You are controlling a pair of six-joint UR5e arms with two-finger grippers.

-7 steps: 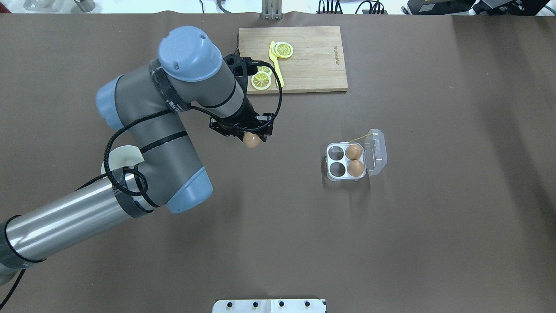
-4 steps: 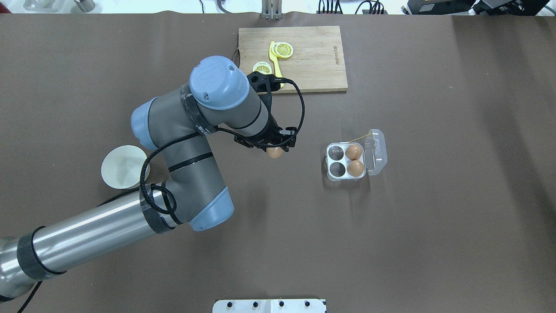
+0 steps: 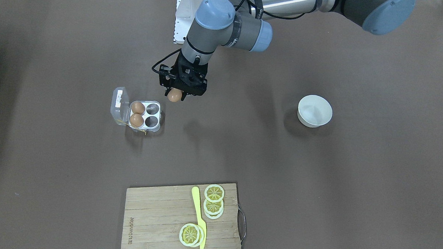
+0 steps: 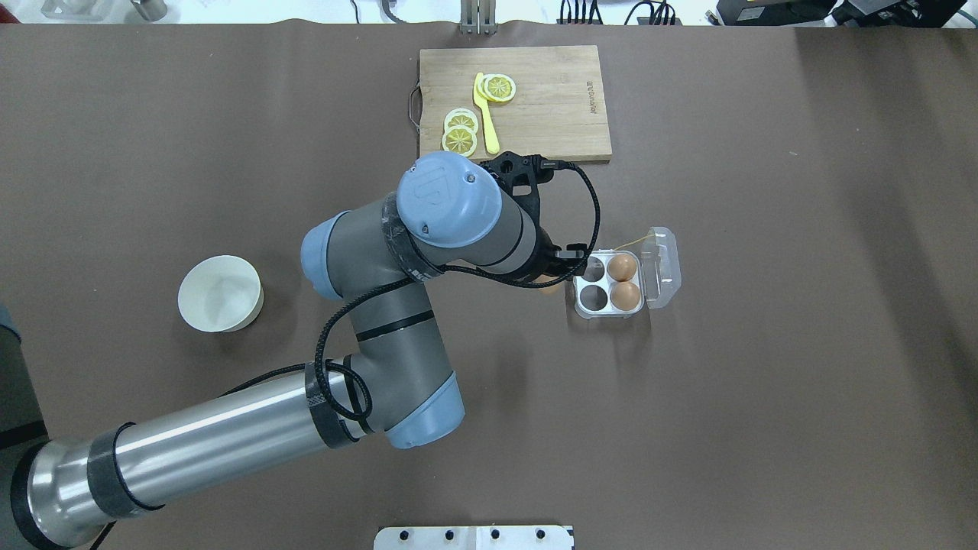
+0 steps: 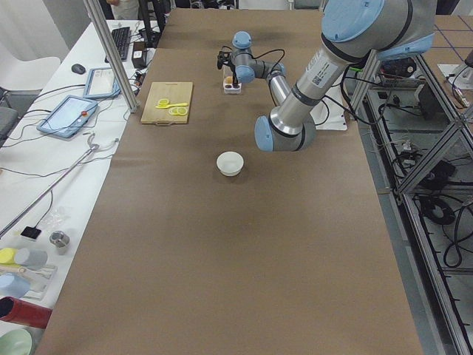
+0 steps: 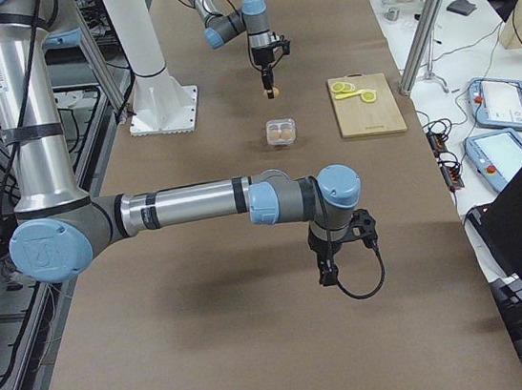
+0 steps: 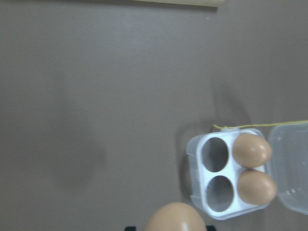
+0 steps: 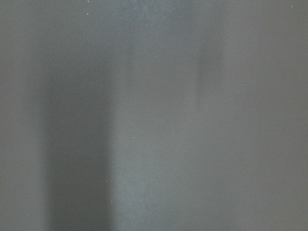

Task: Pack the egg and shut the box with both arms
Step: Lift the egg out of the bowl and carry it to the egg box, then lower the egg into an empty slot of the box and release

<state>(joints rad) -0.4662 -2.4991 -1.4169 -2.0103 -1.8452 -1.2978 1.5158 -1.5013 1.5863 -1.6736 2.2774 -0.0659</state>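
Brown and smooth, the egg (image 3: 174, 96) sits clenched between the fingers of my left gripper (image 3: 175, 93). It is held above the counter (image 3: 242, 147) just beside the box (image 3: 145, 116), on the side of its two vacant cups and not over them. The box rests flat on the counter with its clear lid (image 3: 118, 111) swung open on the side away from that gripper, its white label (image 3: 120, 97) showing. Two other eggs (image 3: 137, 107) fill the pair of cups next to the hinge. On the left wrist camera the held egg pokes in at the bottom edge, with the box ahead and to the right. My right gripper (image 6: 327, 276) hangs low over the counter, well apart from the box. I catch it only from the side, so I cannot tell whether it is released or clenched. A white bowl (image 3: 314, 111) and a wooden board (image 3: 156, 210) with citrus slices (image 3: 214, 193) lie well away from the box
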